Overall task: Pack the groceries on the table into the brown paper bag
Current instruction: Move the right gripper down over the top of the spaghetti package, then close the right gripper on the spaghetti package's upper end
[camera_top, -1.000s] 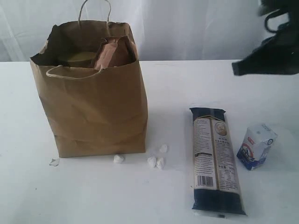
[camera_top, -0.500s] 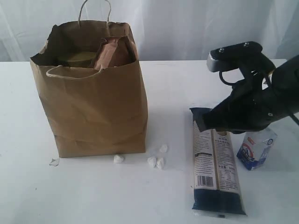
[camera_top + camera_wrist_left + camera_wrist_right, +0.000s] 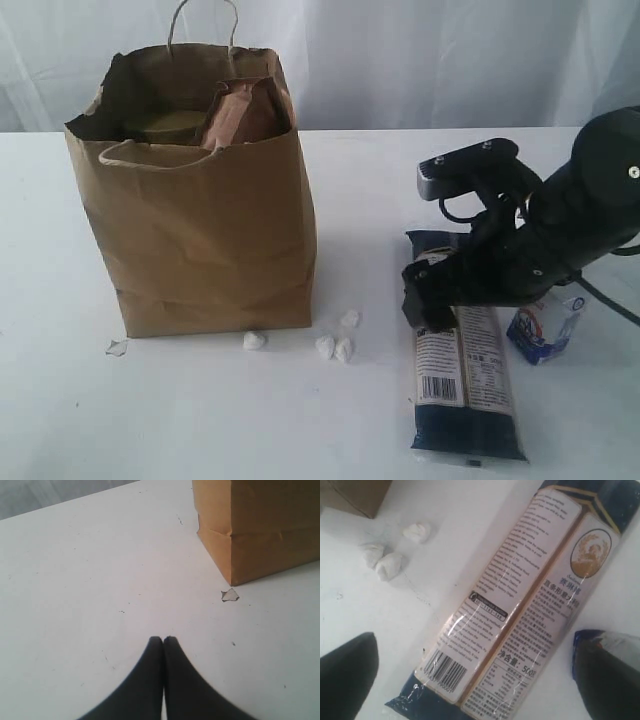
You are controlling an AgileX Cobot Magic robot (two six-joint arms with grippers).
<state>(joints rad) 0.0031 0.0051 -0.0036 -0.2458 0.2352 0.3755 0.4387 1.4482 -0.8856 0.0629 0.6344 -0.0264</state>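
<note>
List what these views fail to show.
- Exterior view: the brown paper bag hides most of its contents.
- Exterior view: the right arm covers the far end of the long dark-blue packet and the top of the small white-blue carton.
- Left wrist view: the frame edge cuts off the left gripper behind its fingertips.

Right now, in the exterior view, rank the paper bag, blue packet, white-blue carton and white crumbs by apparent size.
1. brown paper bag
2. long dark-blue packet
3. small white-blue carton, partly hidden but clearly smaller
4. white crumbs, all much alike, so not ranked among themselves
</note>
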